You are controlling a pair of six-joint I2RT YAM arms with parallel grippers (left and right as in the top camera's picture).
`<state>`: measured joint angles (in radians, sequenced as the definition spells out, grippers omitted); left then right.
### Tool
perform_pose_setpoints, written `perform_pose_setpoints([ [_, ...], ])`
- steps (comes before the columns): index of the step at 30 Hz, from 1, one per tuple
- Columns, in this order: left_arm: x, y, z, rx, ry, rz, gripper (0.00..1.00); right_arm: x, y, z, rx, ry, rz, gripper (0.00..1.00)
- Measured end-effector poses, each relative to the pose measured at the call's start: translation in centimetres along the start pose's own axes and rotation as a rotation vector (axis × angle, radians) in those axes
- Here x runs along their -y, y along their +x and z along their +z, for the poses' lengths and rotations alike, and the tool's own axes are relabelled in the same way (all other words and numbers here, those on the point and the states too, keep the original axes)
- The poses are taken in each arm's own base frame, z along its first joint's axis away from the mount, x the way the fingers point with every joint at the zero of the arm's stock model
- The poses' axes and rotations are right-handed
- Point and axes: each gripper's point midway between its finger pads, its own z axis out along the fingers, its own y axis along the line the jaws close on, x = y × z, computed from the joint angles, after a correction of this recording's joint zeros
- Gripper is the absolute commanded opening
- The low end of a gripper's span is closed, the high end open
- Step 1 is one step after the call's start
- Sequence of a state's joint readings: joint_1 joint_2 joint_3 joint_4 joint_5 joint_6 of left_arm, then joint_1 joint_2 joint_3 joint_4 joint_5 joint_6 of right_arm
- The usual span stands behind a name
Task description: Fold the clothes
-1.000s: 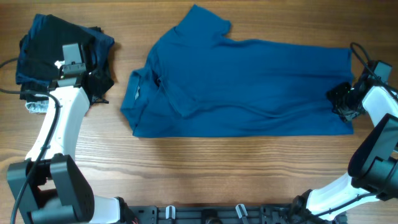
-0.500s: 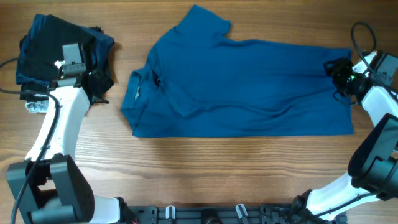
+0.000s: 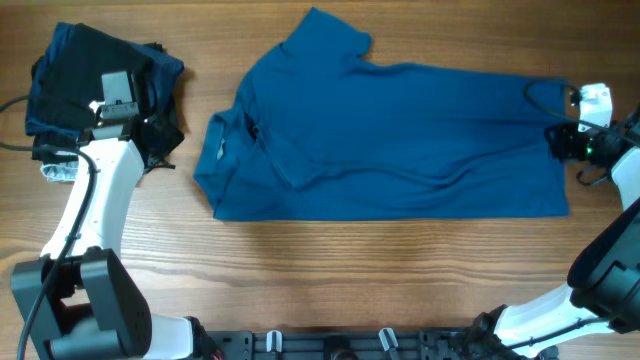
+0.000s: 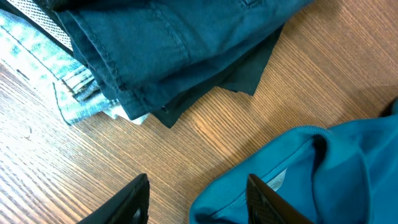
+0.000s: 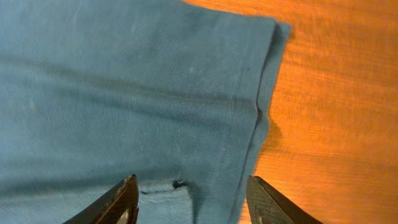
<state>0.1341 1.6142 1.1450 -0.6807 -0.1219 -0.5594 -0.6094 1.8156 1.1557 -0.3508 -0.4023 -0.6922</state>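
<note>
The medium-blue polo shirt lies flat across the table, collar to the left, hem to the right, one side folded in. My left gripper is open, hovering between the dark pile and the collar; its view shows the collar edge between the fingers. My right gripper is open above the shirt's right hem, near the upper corner; its view shows the hem seam and the corner with nothing held.
A pile of dark navy and black folded garments sits at the far left, with a light blue piece under it. Bare wood table runs along the front and right of the hem.
My right gripper has moved from the lower part of the hem up toward its upper corner and drawn right to the hem's edge. The left arm has not moved.
</note>
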Motion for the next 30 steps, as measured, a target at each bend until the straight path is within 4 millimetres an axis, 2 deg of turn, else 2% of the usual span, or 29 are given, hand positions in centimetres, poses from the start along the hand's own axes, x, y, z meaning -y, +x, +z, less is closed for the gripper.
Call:
perform_pose_setpoints([
  [3, 0.0, 0.0, 0.0, 0.000, 0.000, 0.000, 0.51, -0.2, 0.2, 0.1, -0.004, -0.011, -0.136, 0.64],
  [5, 0.0, 0.0, 0.0, 0.000, 0.000, 0.000, 0.51, -0.8, 0.8, 0.2, -0.024, -0.039, -0.201, 0.74],
  [6, 0.0, 0.0, 0.0, 0.000, 0.000, 0.000, 0.51, -1.3, 1.1, 0.3, -0.038, -0.057, -0.217, 0.66],
  [7, 0.0, 0.0, 0.0, 0.000, 0.000, 0.000, 0.51, -1.7, 1.2, 0.4, -0.043, -0.068, -0.221, 0.48],
  [8, 0.0, 0.0, 0.0, 0.000, 0.000, 0.000, 0.51, -2.0, 0.6, 0.6, -0.030, -0.070, -0.196, 0.37],
  [9, 0.0, 0.0, 0.0, 0.000, 0.000, 0.000, 0.51, -2.1, 0.0, 0.8, -0.016, -0.063, -0.150, 0.35],
  [10, 0.0, 0.0, 0.0, 0.000, -0.001, 0.000, 0.51, -2.2, -0.8, 1.0, -0.003, -0.056, -0.052, 0.52],
  [12, 0.0, 0.0, 0.0, -0.001, 0.000, 0.000, 0.51, -3.1, -1.6, 1.2, -0.020, -0.062, 0.257, 0.55],
  [14, -0.2, 0.2, 0.0, -0.009, -0.006, 0.001, 0.51, -5.0, -0.8, 1.3, -0.110, -0.079, 0.578, 0.56],
  [15, -0.3, 0.4, 0.0, -0.015, -0.011, 0.002, 0.51, -5.6, -0.3, 1.3, -0.149, -0.072, 0.666, 0.55],
  [17, -0.5, 0.6, 0.0, -0.026, -0.019, 0.004, 0.51, -5.6, 0.5, 1.4, -0.196, 0.000, 0.855, 0.52],
  [20, -0.5, 0.7, 0.0, -0.027, -0.019, 0.004, 0.51, -5.2, 2.3, 1.0, -0.262, 0.102, 1.000, 0.52],
  [23, -0.4, 0.6, 0.0, -0.024, -0.017, 0.004, 0.51, -3.6, 3.8, 0.5, -0.281, 0.250, 1.107, 0.52],
  [26, -0.4, 0.6, 0.0, -0.022, -0.016, 0.003, 0.50, -2.8, 4.3, 0.5, -0.276, 0.313, 1.147, 0.52],
  [30, -0.4, 0.5, 0.0, -0.021, -0.015, 0.003, 0.51, -2.4, 4.5, 1.6, -0.259, 0.325, 1.167, 0.52],
])
